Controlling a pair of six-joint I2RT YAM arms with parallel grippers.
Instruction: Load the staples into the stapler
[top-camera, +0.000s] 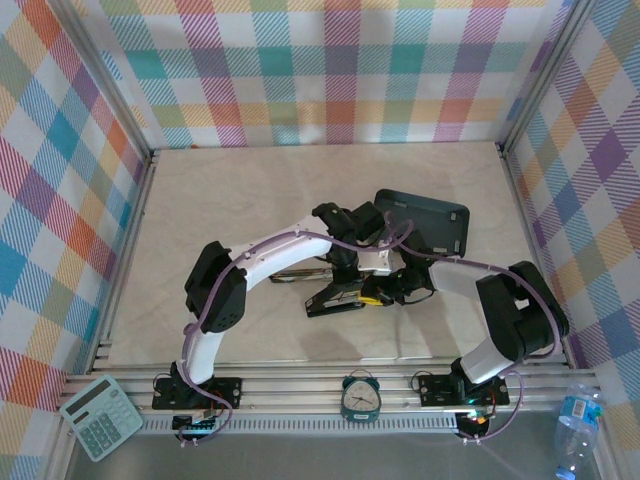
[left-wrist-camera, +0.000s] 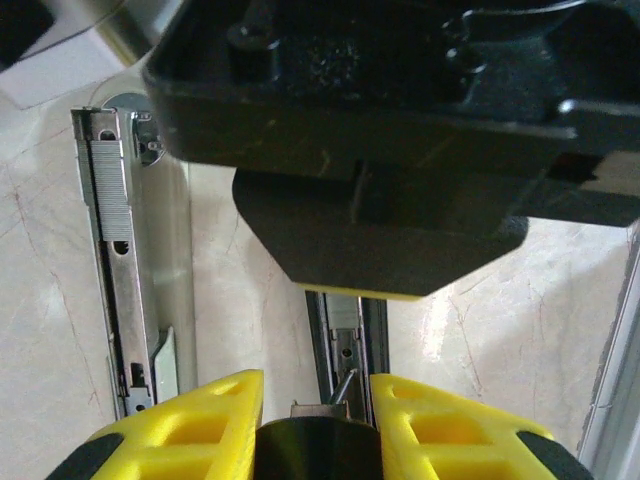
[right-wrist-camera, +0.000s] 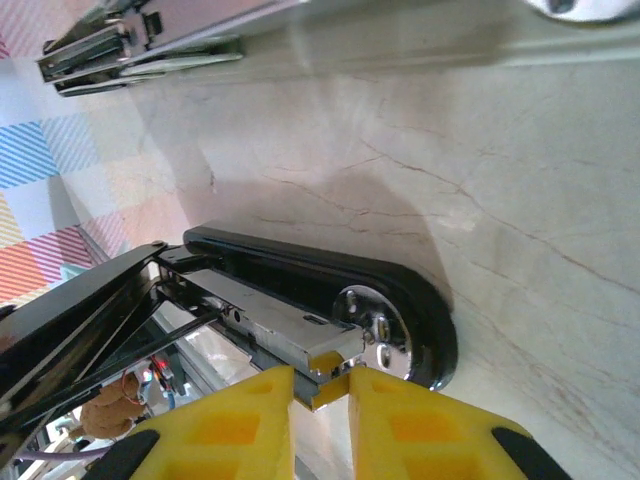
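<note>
While stapler (top-camera: 330, 300) was held open — left jaws clenched on lid (left-wrist-camera: 320, 445), right jaws on magazine tip (right-wrist-camera: 325, 362) — staples judged unloaded; one pair to be freed.

No legible txt or nos

Pastel plaid cloth walls (top-camera: 330, 70) close in three sides, hung on bare aluminium posts (top-camera: 100, 80). The table (top-camera: 250, 190) has a pale, marble-veined top, evenly lit with soft shadows. Along its near edge runs a slotted aluminium rail (top-camera: 300, 385) carrying a small alarm clock (top-camera: 360, 395), with a calculator (top-camera: 100, 417) at the left corner and a water bottle (top-camera: 575, 425) at the right.
</note>
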